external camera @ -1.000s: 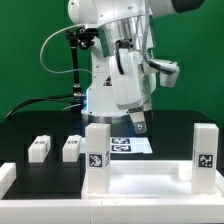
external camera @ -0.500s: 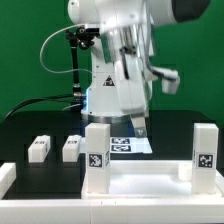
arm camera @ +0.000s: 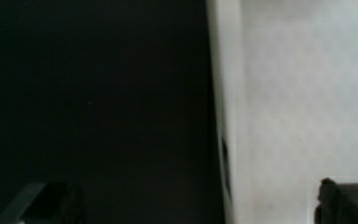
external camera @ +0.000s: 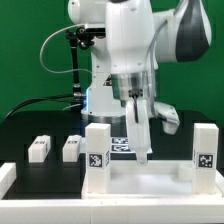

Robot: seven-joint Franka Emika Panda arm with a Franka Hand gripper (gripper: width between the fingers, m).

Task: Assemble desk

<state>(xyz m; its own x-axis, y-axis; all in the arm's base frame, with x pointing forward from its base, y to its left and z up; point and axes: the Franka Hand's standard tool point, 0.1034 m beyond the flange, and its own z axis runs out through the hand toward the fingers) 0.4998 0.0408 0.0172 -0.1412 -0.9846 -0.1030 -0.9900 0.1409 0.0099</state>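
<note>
Desk panel (external camera: 150, 180): laid flat at the front of the black table (external camera: 22, 135), long axis set across the exterior view. Two upright legs (external camera: 97, 157) are stood on it, pointing up. Two loose legs (external camera: 39, 148) are laid behind, toward the exterior view's left. Gripper (external camera: 144, 155): poised over the panel, fingers spread wide, nothing held.

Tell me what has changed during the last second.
The gripper swung round and came down from above the marker board toward the desk panel, nearer the camera. It took hold of nothing; it is open. The loose legs and the upright legs stayed put.
</note>
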